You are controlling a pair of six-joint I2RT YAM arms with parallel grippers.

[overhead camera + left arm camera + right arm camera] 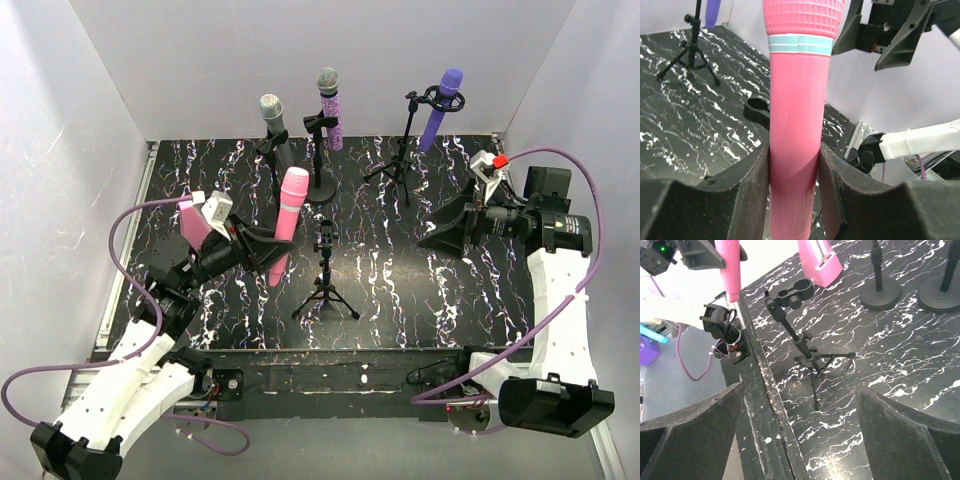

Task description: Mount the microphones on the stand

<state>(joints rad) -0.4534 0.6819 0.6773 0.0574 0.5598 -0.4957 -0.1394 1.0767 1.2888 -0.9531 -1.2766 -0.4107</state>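
Far left, pink wedge: it lies on the marbled black worktop, just behind your left end effector.
Left end effector: you have its two dark padded fingers pinching the plain pink microphone, one on each side of the lower handle.
Plain pink microphone: it is held head up and tilted a little to the right. The tail looks to be clear of the worktop, though the overhead view does not settle that. It sits left of the empty tripod stand and is not in its clip.
Silver-grey microphone: you can see it in the clip of the rear left stand, head up, leaning left.
Empty tripod stand: it stands in the middle of the worktop, nearest you. Its clip is unfilled.
Glittery pink-purple microphone: it sits in the round-based stand at rear centre, close to upright.
Plain purple microphone: it is seated in the rear right tripod stand, leaning right.
Right end effector: your fingers are spread wide with nothing between them. It hangs over the right part of the worktop, facing the empty tripod stand.
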